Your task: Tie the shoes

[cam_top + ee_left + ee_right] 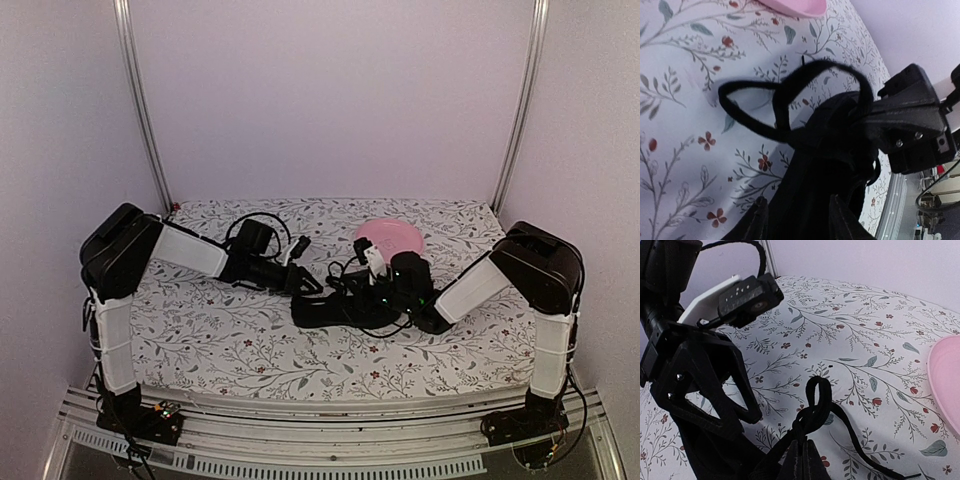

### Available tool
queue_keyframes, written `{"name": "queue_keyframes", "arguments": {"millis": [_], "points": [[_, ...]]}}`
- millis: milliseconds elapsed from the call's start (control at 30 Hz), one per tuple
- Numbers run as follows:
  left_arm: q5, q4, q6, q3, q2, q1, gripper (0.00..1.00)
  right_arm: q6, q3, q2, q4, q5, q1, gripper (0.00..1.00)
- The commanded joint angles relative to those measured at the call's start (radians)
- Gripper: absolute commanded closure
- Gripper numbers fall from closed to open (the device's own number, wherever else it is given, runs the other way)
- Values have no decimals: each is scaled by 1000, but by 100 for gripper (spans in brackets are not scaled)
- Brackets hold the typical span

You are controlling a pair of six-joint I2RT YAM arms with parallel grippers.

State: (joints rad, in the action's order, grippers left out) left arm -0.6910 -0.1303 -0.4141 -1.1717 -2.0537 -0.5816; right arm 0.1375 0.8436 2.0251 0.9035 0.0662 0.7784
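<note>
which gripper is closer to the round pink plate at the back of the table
Right. The right gripper, pinching a thin black lace, sits just in front of the round pink plate; the left gripper is farther left, at the black shoe.

Lab booth: white walls [330,90], aluminium rails [140,110].

Floral-patterned table [200,340] — on it a black shoe [332,312] and, behind, a pink plate [392,236].
</note>
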Motion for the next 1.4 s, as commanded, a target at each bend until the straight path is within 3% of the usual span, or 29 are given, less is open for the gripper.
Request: {"name": "queue_keyframes", "arguments": {"millis": [0,267,500,633,800,1067,1367], "points": [[-128,-133,-106,109,38,-25,59,5,-9,-74,-43,50,-3,98],[-135,-280,-264,242,76,-149,60,4,-42,-164,-132,131,-4,98],[-59,-416,-376,347,224,-222,60,8,-123,-310,-233,240,-4,98],[44,-377,-309,406,341,-161,59,-3,-168,-364,-257,257,-4,98],[126,-323,-125,375,339,-108,54,-24,-157,-355,-261,275,-4,98],[44,-351,115,237,180,-95,39,-1,-137,-343,-241,282,-3,98],[-41,-328,200,178,79,-93,39,20,-143,-348,-235,280,-4,98]]}}
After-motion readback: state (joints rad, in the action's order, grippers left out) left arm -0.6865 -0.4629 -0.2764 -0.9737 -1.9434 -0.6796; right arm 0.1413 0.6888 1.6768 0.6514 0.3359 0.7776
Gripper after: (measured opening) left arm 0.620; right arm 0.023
